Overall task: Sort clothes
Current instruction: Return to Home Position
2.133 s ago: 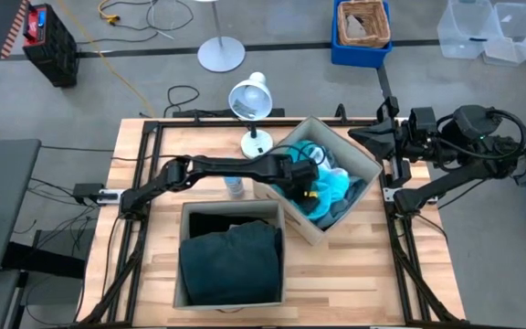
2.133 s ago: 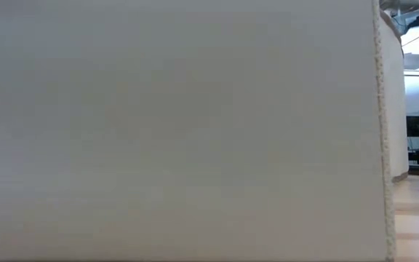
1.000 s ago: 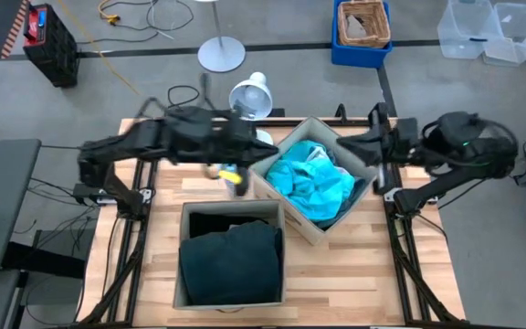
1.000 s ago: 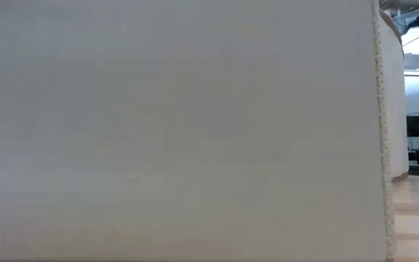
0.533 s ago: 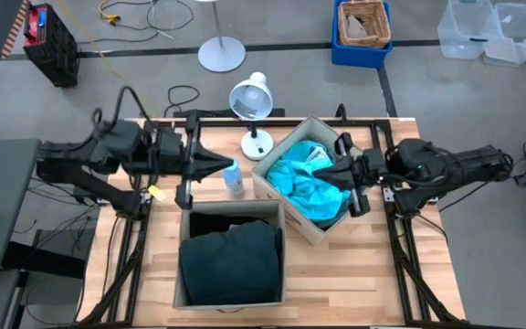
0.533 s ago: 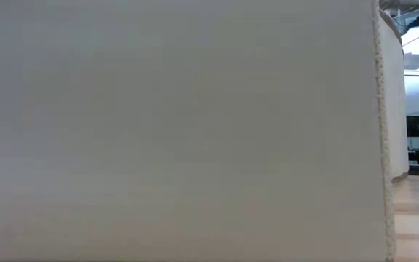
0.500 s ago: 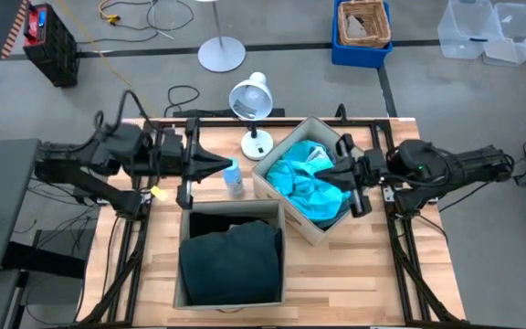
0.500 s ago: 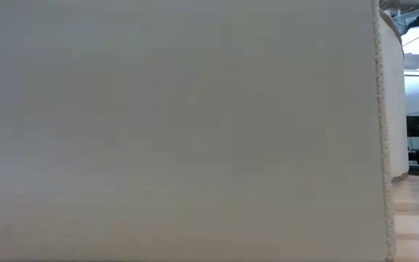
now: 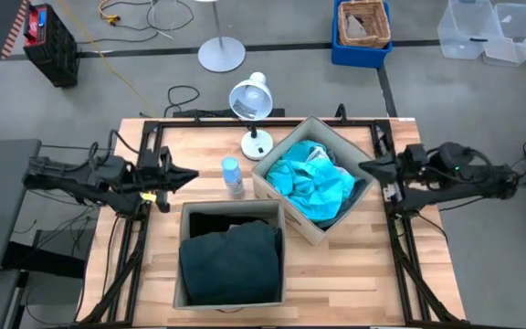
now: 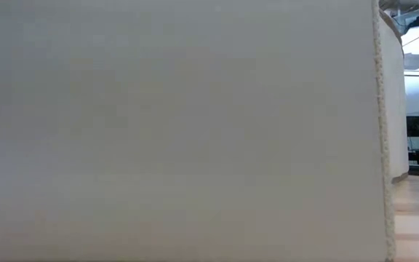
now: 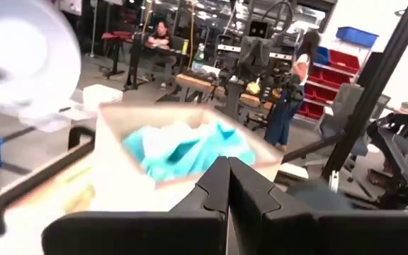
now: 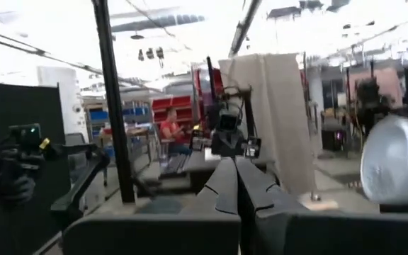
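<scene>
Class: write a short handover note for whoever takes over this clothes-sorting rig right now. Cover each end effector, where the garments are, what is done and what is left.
Left end effector: shut, empty, over the table's left side.
Right end effector: shut, empty, over the right side, beside the angled fabric box.
The turquoise garment tops that box, and a paler blue piece peeks out beside it. The dark green garment lies in the near fabric box, over a black garment.
Done: no clothes lie on the bare table.
Left: probably only parking both arms.
</scene>
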